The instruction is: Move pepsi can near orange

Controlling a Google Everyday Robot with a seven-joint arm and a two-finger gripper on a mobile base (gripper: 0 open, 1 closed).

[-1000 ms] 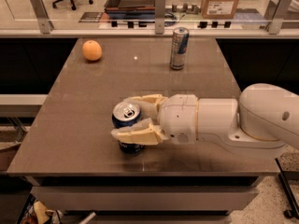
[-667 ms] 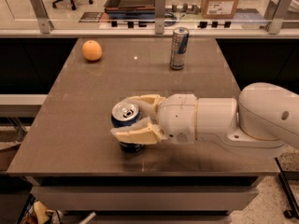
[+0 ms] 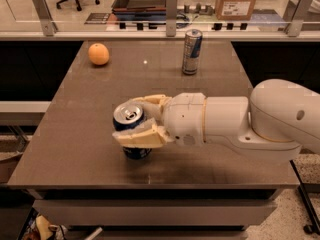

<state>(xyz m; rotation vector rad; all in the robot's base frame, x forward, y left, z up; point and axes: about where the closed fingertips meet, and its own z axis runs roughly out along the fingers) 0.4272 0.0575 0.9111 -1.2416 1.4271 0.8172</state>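
Observation:
The pepsi can point(image 3: 129, 120), dark blue with a silver top, is near the front of the brown table point(image 3: 75, 139). My gripper point(image 3: 131, 121) reaches in from the right and is shut around the can, one cream finger point(image 3: 137, 136) in front of it and the other behind. The can's base is just lifted off the table. The orange point(image 3: 98, 54) sits at the far left of the table, well away from the can and gripper.
A taller slim silver-and-blue can point(image 3: 191, 51) stands at the far middle of the table. A glass rail with metal posts point(image 3: 171, 6) runs behind the table's far edge. My white arm point(image 3: 260, 121) covers the right side of the table.

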